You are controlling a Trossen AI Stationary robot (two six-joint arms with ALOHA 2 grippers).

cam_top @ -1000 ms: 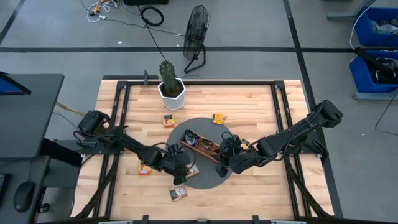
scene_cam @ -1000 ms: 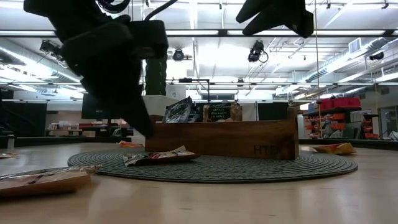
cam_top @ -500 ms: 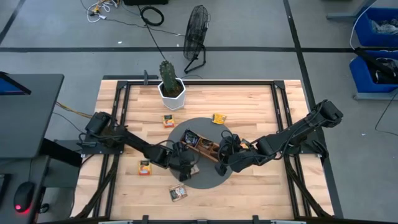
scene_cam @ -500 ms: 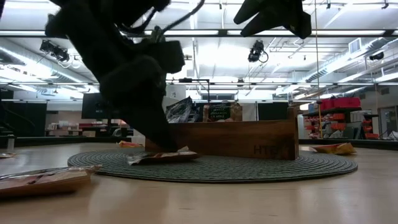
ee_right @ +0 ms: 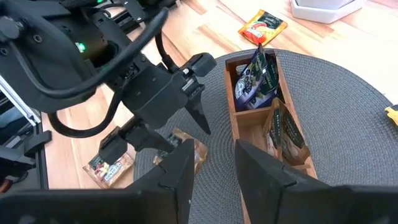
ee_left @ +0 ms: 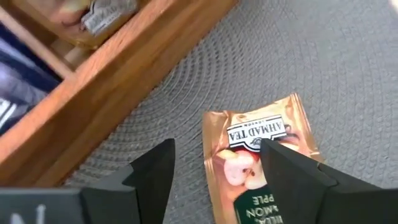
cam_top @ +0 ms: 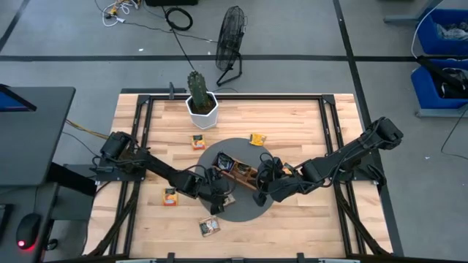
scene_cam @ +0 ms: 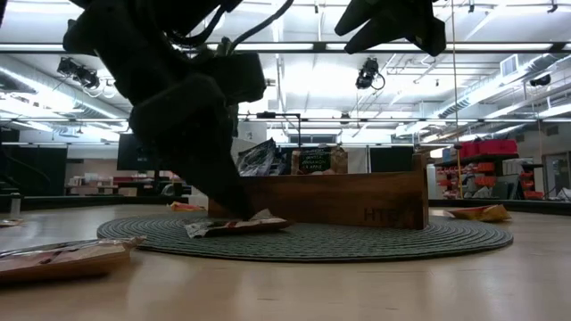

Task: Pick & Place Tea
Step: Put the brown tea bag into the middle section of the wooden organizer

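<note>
On the grey mat (cam_top: 252,208) beside the tray (cam_top: 238,172), the left hand (ee_left: 214,171) straddled a beige tea packet (ee_left: 261,140), fingers spread, not gripping.

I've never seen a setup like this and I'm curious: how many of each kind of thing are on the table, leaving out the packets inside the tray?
Tea packets lying outside the tray, in plain view: 6
Wooden tray: 1
Round grey mat: 1
Potted cactus: 1
Total: 9
</note>
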